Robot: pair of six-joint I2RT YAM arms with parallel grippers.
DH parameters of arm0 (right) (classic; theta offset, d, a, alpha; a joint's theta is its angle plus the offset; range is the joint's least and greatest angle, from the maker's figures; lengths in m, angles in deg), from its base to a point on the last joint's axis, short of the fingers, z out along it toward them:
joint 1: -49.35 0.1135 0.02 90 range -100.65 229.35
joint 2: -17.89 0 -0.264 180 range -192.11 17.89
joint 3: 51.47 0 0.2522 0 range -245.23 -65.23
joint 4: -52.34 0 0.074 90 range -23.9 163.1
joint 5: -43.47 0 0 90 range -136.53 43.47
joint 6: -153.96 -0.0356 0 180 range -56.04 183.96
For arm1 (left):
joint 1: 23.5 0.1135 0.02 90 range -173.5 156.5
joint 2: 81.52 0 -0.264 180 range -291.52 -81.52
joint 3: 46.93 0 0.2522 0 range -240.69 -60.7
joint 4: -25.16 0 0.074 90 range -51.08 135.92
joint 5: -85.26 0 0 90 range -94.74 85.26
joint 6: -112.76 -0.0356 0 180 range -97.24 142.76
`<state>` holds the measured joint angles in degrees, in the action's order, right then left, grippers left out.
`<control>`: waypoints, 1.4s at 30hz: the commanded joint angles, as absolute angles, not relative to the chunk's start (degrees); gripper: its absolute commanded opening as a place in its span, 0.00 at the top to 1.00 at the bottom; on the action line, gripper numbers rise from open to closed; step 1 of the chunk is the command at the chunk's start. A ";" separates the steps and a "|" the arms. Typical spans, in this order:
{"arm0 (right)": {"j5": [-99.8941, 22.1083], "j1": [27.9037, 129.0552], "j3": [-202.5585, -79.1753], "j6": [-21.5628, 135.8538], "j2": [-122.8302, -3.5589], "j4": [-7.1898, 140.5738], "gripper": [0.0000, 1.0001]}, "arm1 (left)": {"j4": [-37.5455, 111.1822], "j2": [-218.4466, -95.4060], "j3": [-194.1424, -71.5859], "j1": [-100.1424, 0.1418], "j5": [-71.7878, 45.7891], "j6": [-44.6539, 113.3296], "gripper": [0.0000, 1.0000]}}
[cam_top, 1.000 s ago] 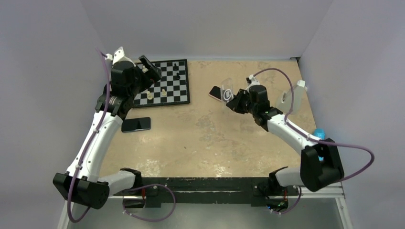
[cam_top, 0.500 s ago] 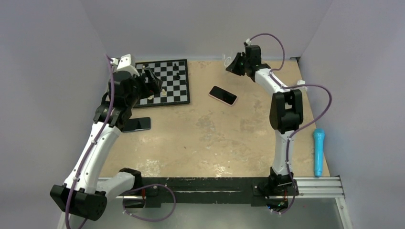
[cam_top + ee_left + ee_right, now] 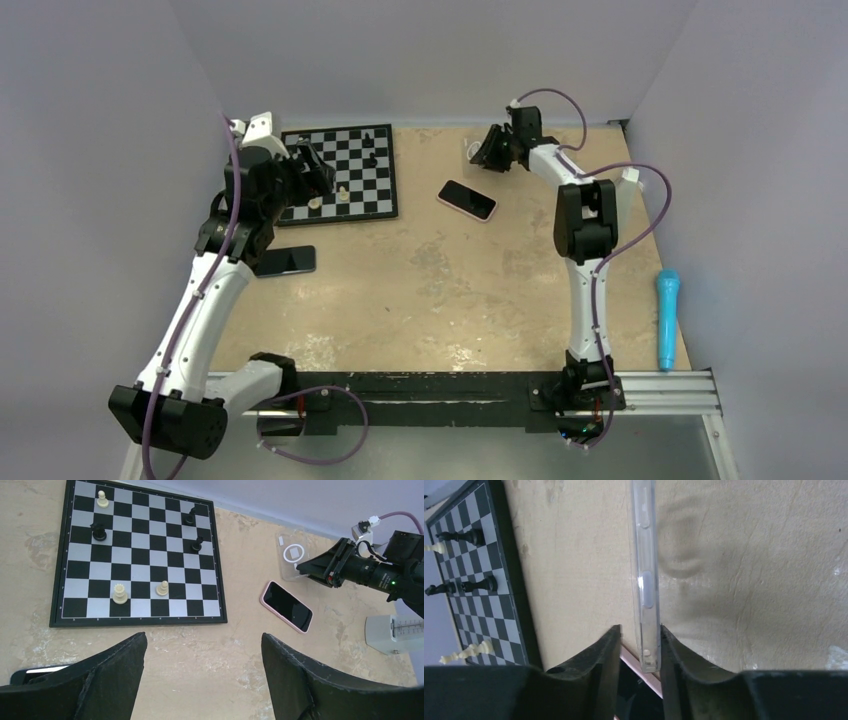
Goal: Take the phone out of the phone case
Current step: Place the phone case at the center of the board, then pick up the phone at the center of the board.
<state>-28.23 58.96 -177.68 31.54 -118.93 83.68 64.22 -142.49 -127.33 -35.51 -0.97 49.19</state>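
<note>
The phone [image 3: 467, 199] lies screen up on the table, black glass with a pink rim, out of its case; it also shows in the left wrist view [image 3: 287, 606]. The clear phone case [image 3: 295, 555] with its white ring sits at the back of the table [image 3: 471, 150]. My right gripper [image 3: 488, 150] reaches there. In the right wrist view the case [image 3: 646, 580] stands edge-on between the jaws [image 3: 639, 630], against the right finger, with a gap to the left finger. My left gripper [image 3: 202, 645] hangs open and empty over the chessboard's near edge [image 3: 312, 165].
A chessboard [image 3: 345, 175] with several pieces lies at the back left. An all-black phone [image 3: 285, 260] lies in front of it. A blue cylinder [image 3: 667, 315] lies at the right edge. A white device [image 3: 395, 632] stands at the right.
My right arm swung the case from above the phone to the table's back edge, then lowered slightly. The phone stayed on the table. My left gripper shifted little.
</note>
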 commanded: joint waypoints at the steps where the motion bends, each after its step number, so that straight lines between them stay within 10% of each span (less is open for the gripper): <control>1: -27.49 59.00 -180.71 33.44 -118.33 86.36 0.53 | 62.43 -142.87 -128.48 -33.71 -3.58 49.61 0.13; 5: -31.12 59.10 -181.77 36.95 -117.36 89.90 0.23 | 62.40 -142.91 -128.39 -33.62 -3.02 48.96 0.13; 10: -33.80 59.08 -180.18 42.09 -115.00 93.62 0.15 | 62.10 -144.08 -128.64 -32.79 -7.03 50.92 0.14; 25: -29.57 64.98 -157.24 50.25 -104.55 88.73 0.10 | 61.13 -145.21 -127.99 -32.11 -9.83 51.62 0.14; 42: -52.85 75.85 -168.66 55.56 -111.87 98.12 0.06 | 60.54 -146.55 -127.84 -32.11 -11.64 51.59 0.14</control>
<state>-49.34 75.33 -164.98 54.42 -109.64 95.61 63.33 -146.62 -127.33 -32.52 -10.58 50.86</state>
